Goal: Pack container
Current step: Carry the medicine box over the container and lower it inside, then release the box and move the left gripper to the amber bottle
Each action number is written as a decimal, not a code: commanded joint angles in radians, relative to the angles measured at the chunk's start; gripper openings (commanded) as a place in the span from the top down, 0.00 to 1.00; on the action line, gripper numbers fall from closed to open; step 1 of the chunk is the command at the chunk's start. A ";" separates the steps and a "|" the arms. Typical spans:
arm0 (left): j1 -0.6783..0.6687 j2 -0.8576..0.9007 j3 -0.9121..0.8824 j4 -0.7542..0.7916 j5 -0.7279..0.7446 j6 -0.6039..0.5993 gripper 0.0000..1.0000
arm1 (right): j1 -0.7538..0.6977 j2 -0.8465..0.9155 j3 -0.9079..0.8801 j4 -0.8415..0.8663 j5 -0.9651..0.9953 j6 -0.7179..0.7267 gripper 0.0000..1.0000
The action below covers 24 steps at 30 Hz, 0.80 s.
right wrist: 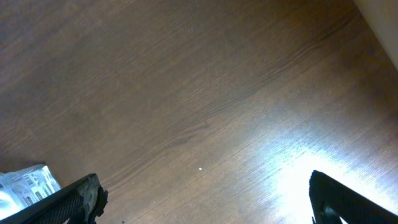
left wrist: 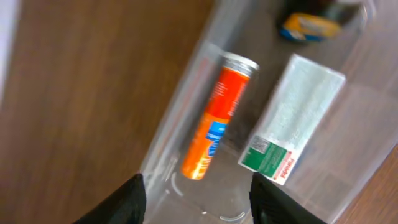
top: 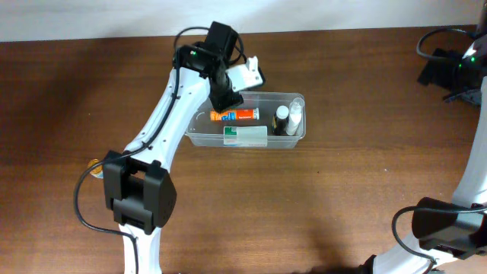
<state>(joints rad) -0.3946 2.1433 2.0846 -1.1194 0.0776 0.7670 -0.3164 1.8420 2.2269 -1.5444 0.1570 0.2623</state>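
Clear plastic, the container (top: 202,138) sits near the middle of the table (top: 342,198), a little toward the far edge. We count four things inside it. An orange tube (left wrist: 214,127) lies along the far wall, a white-and-green carton (left wrist: 289,118) lies beside it along the near wall, and two small bottles (top: 283,119) stand at the right end.

Our left tool (left wrist: 199,196) hangs over the container's left end, just above the tube. Its fingers are spread and nothing is between them, so the tube lies free on the container floor. Our right tool (right wrist: 205,205) is well apart at the far right, over bare wood, spread wide and carrying nothing.

We judge the packing well along, perhaps nearly done. Overhead we see a small orange loose item on the table outside the container. A white printed thing (right wrist: 25,183) shows at the edge of the right wrist view. We cannot tell what it is, or whether it is left to pack.
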 commanded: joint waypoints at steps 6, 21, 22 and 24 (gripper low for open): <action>0.149 -0.089 0.114 -0.168 -0.015 -0.410 0.30 | -0.005 -0.005 0.007 0.000 0.009 0.009 0.02; 0.481 -0.095 0.100 -0.457 -0.015 -0.558 0.31 | -0.005 -0.005 0.007 0.000 0.009 0.009 0.02; 0.499 -0.095 0.090 -0.461 -0.015 -0.558 0.31 | -0.005 -0.005 0.007 0.000 0.009 0.009 0.02; 0.529 -0.097 0.067 -0.463 -0.015 -0.566 0.31 | -0.005 -0.005 0.007 0.000 0.009 0.009 0.02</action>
<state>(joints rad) 0.0898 2.0792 2.1815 -1.5749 0.0624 0.2367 -0.3164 1.8420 2.2269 -1.5444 0.1570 0.2623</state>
